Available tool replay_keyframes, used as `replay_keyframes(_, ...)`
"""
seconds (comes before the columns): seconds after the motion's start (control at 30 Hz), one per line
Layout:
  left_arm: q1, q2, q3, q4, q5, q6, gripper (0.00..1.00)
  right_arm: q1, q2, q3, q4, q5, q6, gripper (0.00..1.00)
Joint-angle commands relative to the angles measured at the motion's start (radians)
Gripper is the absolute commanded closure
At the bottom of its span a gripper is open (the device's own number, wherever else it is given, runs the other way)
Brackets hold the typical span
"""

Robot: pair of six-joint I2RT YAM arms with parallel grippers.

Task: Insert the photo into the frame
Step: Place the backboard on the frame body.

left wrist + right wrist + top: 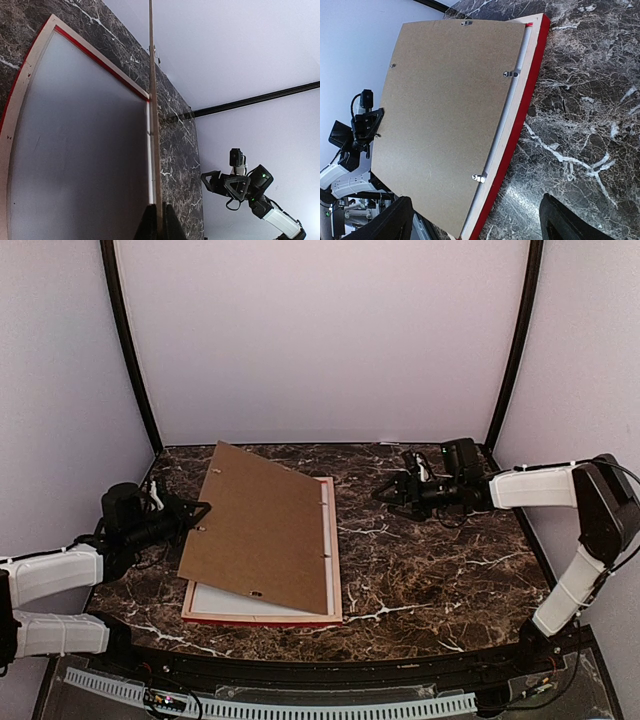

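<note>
The left gripper is closed tight on the 9 o'clock edge of a brown board, pinching it between both fingers and holding that edge up. The board's 3 o'clock edge sits low along the frame. The frame lies back-up on the table, left of centre, with a white sheet inside it. At the frame's 2 o'clock the right gripper hangs wide open and empty.
</note>
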Motion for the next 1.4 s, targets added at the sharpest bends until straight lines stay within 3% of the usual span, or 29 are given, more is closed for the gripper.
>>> replay_keyframes(0.0,0.004,-0.021,-0.006,0.116,-0.028,0.023,1.0,0.001,0.013,-0.009,0.044,-0.009,0.002,0.12)
replay_keyframes(0.7,0.004,-0.001,0.004,0.005,-0.021,0.046,1.0,0.024,0.048,-0.003,0.053,0.001,0.006,0.12)
replay_keyframes(1.37,0.003,0.11,0.045,-0.093,-0.003,0.122,0.79,0.133,0.197,0.111,0.03,0.044,-0.001,0.13)
